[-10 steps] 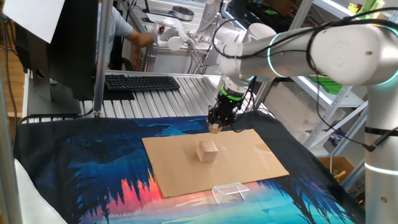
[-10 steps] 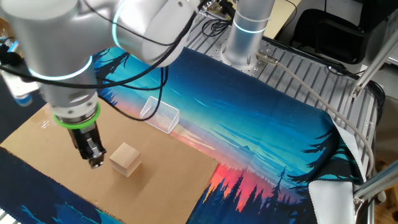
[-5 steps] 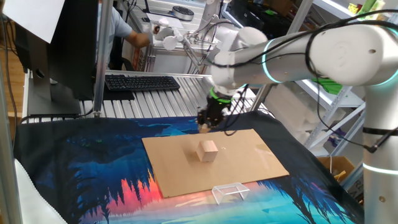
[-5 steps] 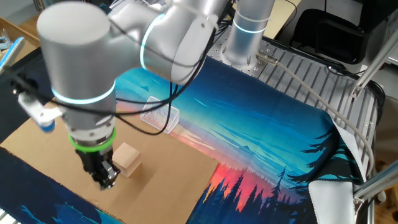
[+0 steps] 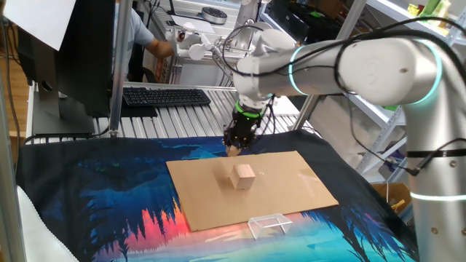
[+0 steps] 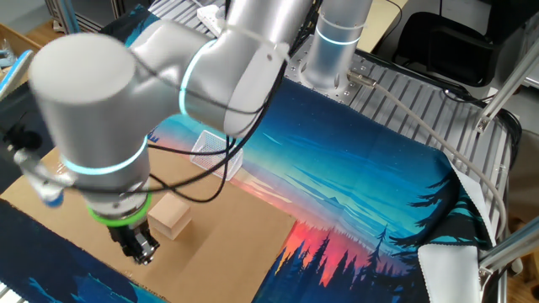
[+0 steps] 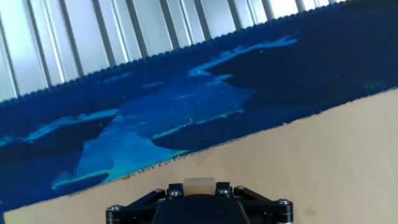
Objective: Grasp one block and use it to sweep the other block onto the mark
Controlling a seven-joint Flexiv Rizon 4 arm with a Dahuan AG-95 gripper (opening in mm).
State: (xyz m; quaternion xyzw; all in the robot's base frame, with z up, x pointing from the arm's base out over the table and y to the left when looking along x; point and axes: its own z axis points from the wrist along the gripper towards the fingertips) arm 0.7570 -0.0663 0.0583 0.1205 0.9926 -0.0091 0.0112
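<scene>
While my end effector (image 5: 233, 149) pinches the small block (image 7: 199, 185), a misaligned sweep could skew the cube (image 5: 243, 175) off the mark (image 5: 262, 172).

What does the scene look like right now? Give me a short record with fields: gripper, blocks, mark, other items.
gripper: pointing down at the far edge of the cardboard sheet, shut on the small block
small block: held between the fingers, its top visible in the hand view
larger cube: resting on the cardboard, apart from the gripper, on the near side of it
mark: tiny dot just right of the cube
other items: clear plastic frame at the cardboard's near edge
</scene>
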